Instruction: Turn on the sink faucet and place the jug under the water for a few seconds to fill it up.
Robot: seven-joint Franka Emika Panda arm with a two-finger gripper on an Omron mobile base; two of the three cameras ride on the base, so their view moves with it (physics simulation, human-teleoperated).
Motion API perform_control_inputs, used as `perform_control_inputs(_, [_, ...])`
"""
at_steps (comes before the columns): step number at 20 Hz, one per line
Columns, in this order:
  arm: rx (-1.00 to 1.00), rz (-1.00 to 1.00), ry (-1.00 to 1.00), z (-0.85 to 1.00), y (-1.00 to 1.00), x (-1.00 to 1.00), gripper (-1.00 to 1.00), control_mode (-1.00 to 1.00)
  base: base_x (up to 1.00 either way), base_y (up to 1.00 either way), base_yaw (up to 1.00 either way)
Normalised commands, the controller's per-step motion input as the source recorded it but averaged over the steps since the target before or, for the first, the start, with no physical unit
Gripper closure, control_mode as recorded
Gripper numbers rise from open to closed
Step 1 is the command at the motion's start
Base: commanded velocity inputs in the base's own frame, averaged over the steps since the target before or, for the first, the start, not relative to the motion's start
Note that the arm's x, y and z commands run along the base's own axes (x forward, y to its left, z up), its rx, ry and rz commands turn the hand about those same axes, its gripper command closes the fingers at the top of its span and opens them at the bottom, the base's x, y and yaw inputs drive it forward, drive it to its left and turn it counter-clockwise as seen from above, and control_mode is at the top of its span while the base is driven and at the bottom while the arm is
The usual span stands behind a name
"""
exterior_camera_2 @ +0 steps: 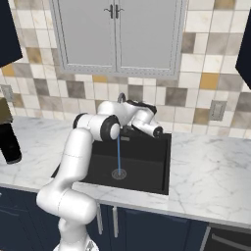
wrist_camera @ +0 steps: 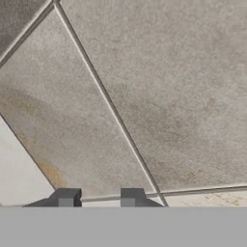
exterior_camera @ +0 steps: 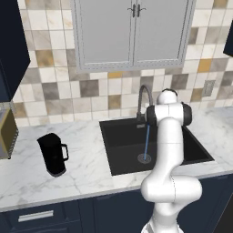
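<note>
Water [exterior_camera: 146, 142] is running: a thin blue stream drops from the faucet [exterior_camera: 144, 101] spout at centre frame to the drain of the black sink [exterior_camera: 127, 152]. Faucet step looks done; the jug step has not begun. The arm is folded over the back of the sink near the faucet base, hand close to the tiled wall [wrist_camera: 144, 87], as the hand view shows grout lines right ahead. The gripper [wrist_camera: 96, 197] shows two dark tips with a modest gap and nothing between them; it holds nothing, though whether to call it open or closed I cannot tell. The jug [exterior_camera: 53, 154] stands upright at the left of the left base view, on the marble counter [exterior_camera: 86, 168], well apart from the sink, handle toward the sink. Matte black, cylindrical, loop handle, small lip. Next move, as I judge it: back away from the wall, swing left across the counter, open wider and grasp the handle or body.
</note>
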Motion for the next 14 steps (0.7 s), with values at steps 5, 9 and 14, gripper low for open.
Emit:
perform_control_inputs(5, [0.15,-0.01,0.16,-0.90,-1.00,0.01,1.00,-1.00,0.00,0.00,0.00])
perform_control_inputs(9, [0.16,-0.01,0.12,-0.74,-0.99,0.00,-1.00,-1.00,0.00,0.00,0.00])
perform_control_inputs(14, [0.02,-0.04,0.10,-0.24,-0.30,0.00,-1.00,-1.00,0.00,0.00,0.00])
